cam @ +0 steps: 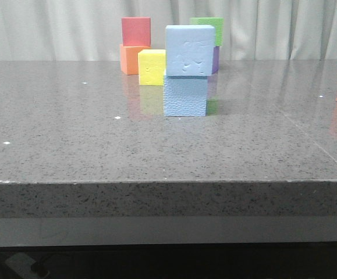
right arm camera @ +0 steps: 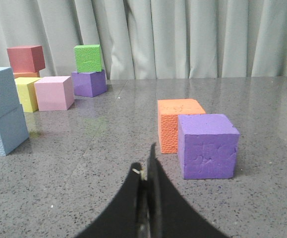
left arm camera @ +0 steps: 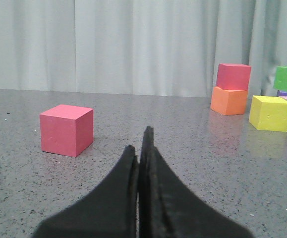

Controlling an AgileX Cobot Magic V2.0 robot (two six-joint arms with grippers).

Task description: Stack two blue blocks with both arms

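Two light blue blocks stand stacked at mid-table in the front view: the upper blue block (cam: 190, 50) rests on the lower blue block (cam: 184, 95), shifted slightly to the right. The same stack shows at the edge of the right wrist view, upper block (right arm camera: 0, 92) over lower block (right arm camera: 4, 133). No arm appears in the front view. My left gripper (left arm camera: 139, 141) is shut and empty, low over the table, far from the stack. Also shut with nothing in it, my right gripper (right arm camera: 145, 161) sits well apart from the stack.
Behind the stack are a yellow cube (cam: 151, 67), a red cube (cam: 135, 31) on an orange cube (cam: 130, 60), and a green cube (cam: 210, 26) on a purple one. A pink-red cube (left arm camera: 66, 129) lies ahead of the left gripper. An orange cube (right arm camera: 175, 121) and purple cube (right arm camera: 206, 145) lie near the right gripper.
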